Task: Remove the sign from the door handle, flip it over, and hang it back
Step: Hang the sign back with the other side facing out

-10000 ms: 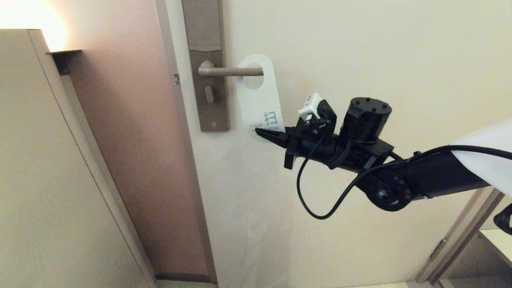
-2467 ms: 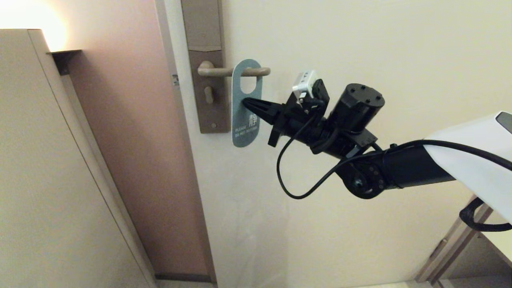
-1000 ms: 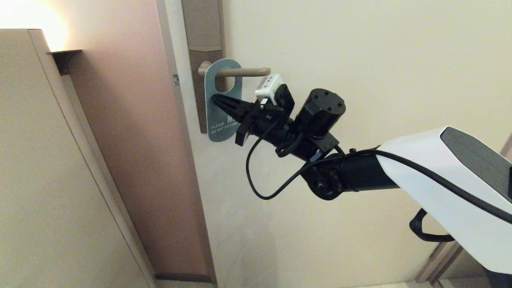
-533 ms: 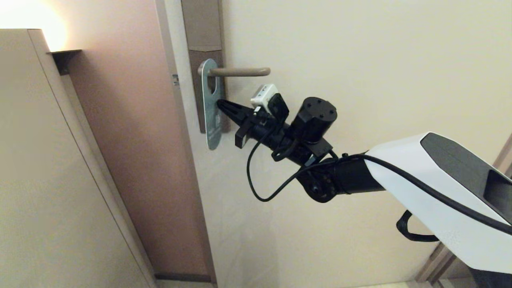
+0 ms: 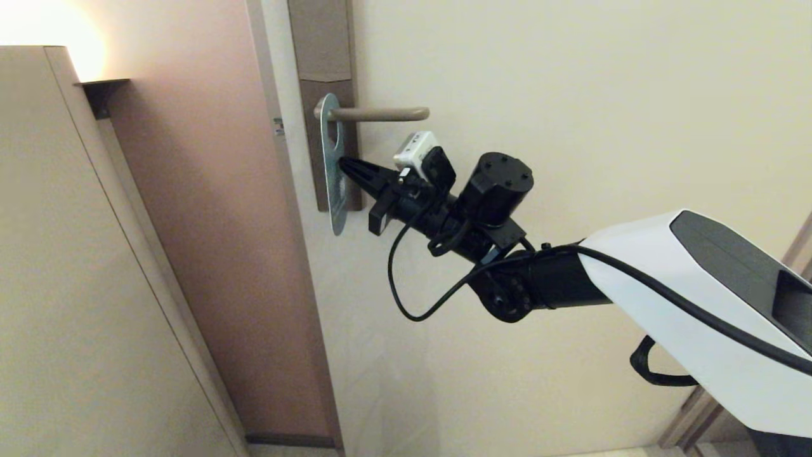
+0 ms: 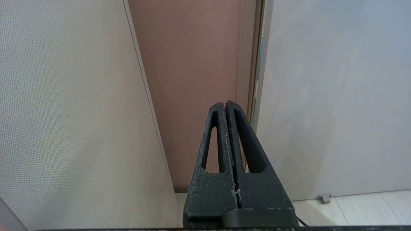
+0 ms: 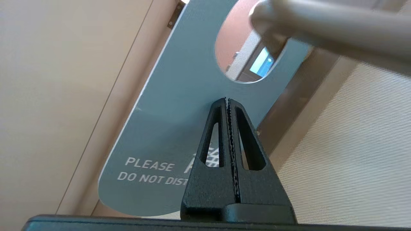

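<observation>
Sign [image 5: 332, 166] slid to lever base; closed right end effector [image 5: 342, 162] touching.

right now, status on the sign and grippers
Right gripper shut, tip at the sign. Sign hangs on door handle, blue face out. Left gripper shut, idle. Nothing blocking.

My blue "DO NOT DISTURB" sign [image 7: 179, 106] hangs by its oval hole on the beige lever door handle [image 5: 380, 114], pushed against the handle's base, turned edge-on.
</observation>
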Robot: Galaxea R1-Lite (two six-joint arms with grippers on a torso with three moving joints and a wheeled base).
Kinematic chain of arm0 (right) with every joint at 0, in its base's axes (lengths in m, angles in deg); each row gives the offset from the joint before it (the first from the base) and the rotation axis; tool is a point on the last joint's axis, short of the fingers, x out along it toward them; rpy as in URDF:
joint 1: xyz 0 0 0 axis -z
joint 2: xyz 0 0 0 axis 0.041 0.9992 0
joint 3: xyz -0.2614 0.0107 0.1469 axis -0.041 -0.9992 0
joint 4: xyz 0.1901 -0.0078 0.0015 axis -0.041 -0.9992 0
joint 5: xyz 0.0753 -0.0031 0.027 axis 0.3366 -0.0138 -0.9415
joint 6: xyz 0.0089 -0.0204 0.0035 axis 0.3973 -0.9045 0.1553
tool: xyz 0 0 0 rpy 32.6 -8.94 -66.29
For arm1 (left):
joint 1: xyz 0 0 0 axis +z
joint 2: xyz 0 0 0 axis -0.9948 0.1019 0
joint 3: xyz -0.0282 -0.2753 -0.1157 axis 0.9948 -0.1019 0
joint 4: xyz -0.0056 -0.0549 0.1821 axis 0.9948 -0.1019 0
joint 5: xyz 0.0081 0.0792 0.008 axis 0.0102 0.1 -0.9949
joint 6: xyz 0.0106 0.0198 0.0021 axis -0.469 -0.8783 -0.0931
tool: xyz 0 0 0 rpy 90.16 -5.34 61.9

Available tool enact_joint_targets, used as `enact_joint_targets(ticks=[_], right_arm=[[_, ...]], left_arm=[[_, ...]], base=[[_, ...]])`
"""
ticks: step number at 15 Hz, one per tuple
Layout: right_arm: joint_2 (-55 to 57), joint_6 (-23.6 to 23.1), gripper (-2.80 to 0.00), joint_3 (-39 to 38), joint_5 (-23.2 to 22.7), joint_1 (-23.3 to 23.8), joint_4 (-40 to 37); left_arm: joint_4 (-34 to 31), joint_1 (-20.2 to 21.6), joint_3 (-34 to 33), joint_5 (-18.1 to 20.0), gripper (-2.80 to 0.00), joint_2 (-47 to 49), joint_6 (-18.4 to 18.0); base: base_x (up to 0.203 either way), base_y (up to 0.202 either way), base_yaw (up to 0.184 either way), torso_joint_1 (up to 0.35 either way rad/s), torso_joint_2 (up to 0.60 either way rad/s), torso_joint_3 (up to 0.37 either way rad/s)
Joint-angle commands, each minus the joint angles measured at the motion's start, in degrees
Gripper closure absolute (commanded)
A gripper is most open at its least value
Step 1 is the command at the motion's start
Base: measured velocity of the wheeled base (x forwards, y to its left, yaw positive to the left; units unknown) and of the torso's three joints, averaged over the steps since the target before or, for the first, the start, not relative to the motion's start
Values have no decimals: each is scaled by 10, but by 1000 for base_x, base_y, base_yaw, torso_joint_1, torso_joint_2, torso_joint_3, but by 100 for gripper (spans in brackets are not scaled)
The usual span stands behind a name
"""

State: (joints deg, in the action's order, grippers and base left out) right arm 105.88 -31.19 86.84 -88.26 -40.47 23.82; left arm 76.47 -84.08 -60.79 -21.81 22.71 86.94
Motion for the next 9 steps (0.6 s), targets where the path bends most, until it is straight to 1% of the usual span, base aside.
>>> enact_joint_targets(ticks=[1, 9], right_arm=[[-12, 1, 0, -3, -3, -6, 4], [3, -3, 0, 0, -4, -43, 2]], left_arm=[[0, 0, 0, 0, 0, 0, 0], [0, 0, 0, 0, 0, 0, 0]], base=[[0, 0, 0, 0, 0, 0], [0, 0, 0, 0, 0, 0]])
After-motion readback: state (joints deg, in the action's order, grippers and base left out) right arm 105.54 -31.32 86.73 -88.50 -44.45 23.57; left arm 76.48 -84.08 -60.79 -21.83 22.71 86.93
